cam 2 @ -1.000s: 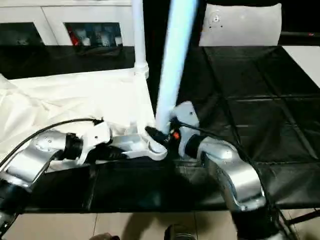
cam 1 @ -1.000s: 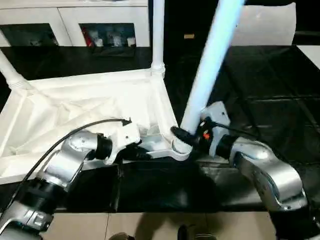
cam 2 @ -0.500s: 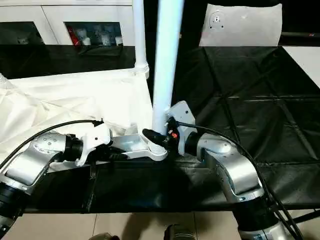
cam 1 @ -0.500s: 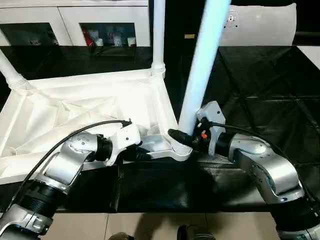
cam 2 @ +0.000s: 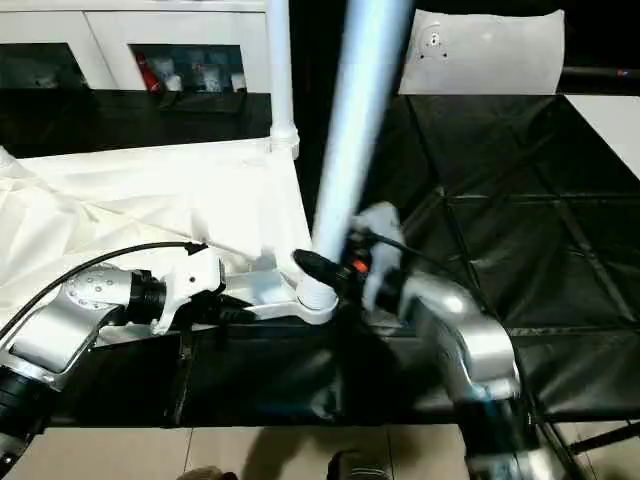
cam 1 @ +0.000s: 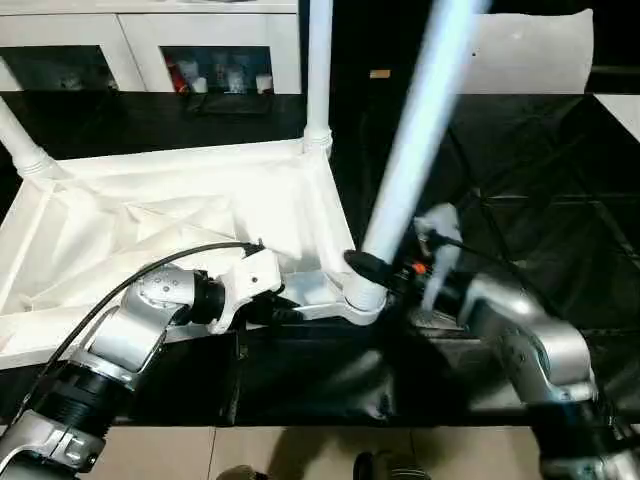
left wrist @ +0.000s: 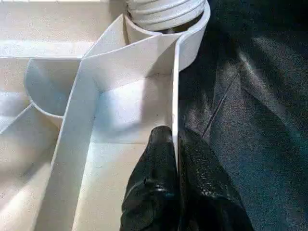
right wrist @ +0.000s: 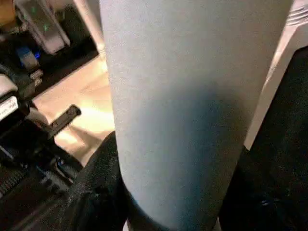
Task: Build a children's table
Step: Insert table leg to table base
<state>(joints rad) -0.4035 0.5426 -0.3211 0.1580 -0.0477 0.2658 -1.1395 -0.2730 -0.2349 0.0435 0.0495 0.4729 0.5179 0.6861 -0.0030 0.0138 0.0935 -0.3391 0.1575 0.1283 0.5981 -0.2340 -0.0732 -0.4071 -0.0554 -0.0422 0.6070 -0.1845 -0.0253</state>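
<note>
The table top point(cam 1: 180, 215) is laid upside down on a black sheet point(cam 1: 540, 180), ribbed underside up, with its long axis running away from the near right corner socket point(cam 1: 362, 297) toward the robot's left. Three legs are counted. One leg point(cam 1: 418, 140) is seated in that near socket and leans up and away to the robot's right, its thick end down. A second leg point(cam 1: 318, 65) stands upright in the far right socket, directly behind the near socket. A third leg point(cam 1: 20, 140) rises at a slant from the far left corner.

The right gripper point(cam 1: 385, 275) is clamped around the base of the leaning leg, just above the socket. The left gripper point(left wrist: 175, 159) is closed on the thin rim wall point(left wrist: 175, 96) of the top, just left of the socket, one black finger point(left wrist: 156, 163) on each side.

A white cabinet point(cam 1: 150, 45) is seen behind the table top.
</note>
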